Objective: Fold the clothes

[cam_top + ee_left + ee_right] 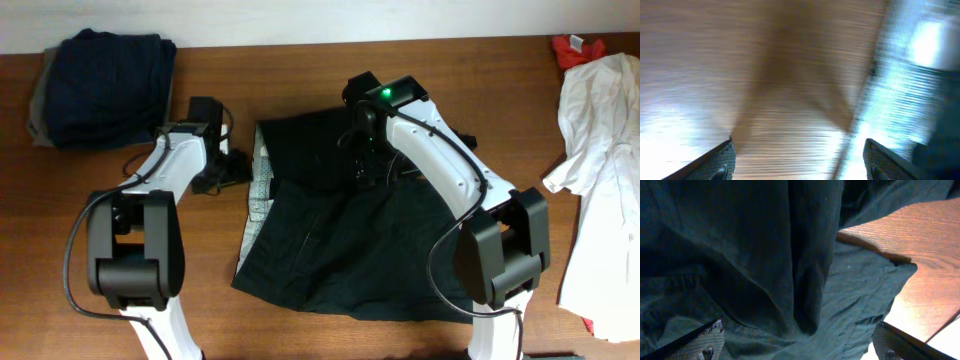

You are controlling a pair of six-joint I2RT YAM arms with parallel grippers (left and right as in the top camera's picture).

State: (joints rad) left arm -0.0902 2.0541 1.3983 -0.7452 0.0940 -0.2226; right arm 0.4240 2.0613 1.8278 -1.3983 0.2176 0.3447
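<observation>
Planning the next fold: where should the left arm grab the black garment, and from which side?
Probably the pale-lined left edge of the black garment. Come in from the left, low over the table: that edge lies flat and exposed, nearest the open left gripper.

The wooden table (300, 50) carries a wrinkled black garment (330, 250) at centre, a navy pile (100, 80) over grey cloth (38, 110) far left, and white cloth (605, 170) and a red piece (575, 48) at right.

a brown wooden table (300, 70) stands against a pale wall (300, 15).
</observation>
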